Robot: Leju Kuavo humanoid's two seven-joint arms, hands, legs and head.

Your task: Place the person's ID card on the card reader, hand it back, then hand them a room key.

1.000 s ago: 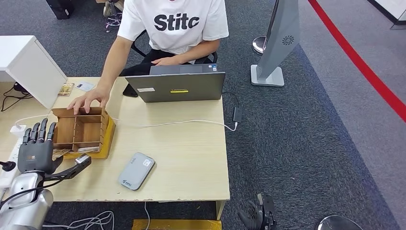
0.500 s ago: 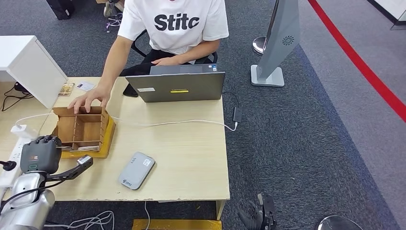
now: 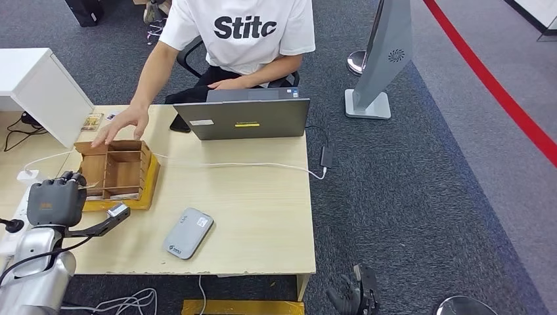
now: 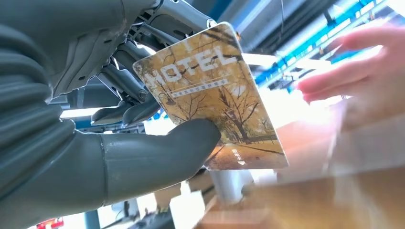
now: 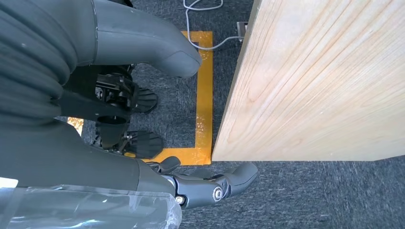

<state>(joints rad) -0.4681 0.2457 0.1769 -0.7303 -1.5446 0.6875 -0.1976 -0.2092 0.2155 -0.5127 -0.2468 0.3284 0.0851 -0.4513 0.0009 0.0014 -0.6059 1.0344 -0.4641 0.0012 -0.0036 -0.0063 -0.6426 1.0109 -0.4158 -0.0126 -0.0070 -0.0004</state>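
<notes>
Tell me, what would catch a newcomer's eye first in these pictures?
Probably the robot's left hand, which holds a golden room key card printed with autumn trees up toward the person's hand. Seen from the head, that person's hand hovers over a wooden divider box at the table's left end, with a grey card reader near the front edge.

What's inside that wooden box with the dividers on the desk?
The wooden box has large compartments that look bare in the head view, and whitish cards in the narrow front slots. The robot's left hand, holding a hotel key card, hides the near-left corner, so anything there cannot be seen.
</notes>
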